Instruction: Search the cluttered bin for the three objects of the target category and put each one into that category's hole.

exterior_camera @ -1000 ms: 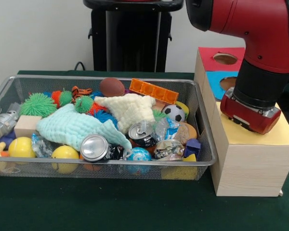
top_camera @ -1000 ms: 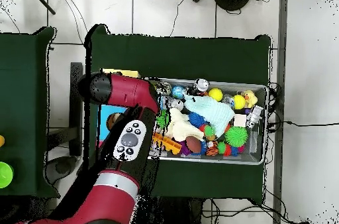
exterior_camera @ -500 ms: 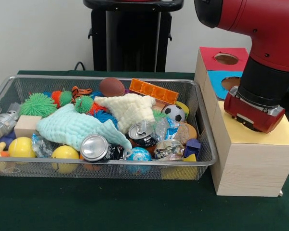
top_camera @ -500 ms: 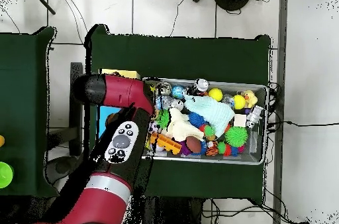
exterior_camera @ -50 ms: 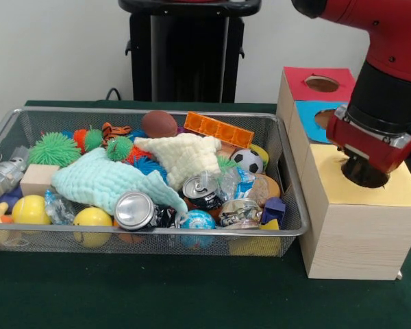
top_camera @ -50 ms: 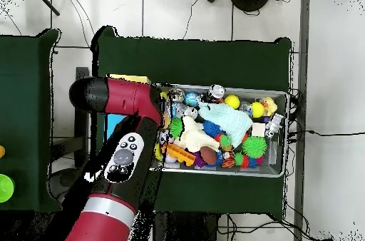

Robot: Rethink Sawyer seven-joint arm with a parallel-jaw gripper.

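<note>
Even, fairly bright indoor light fills the front view, with no hard shadows; only a soft, dark patch sits on the yellow top of the pale wooden box under the red and black arm. The silver drink can in the wire-mesh bin shows small glints. The dark green tablecloth reads dull. The overhead view is evenly lit, its pale floor bright.
</note>
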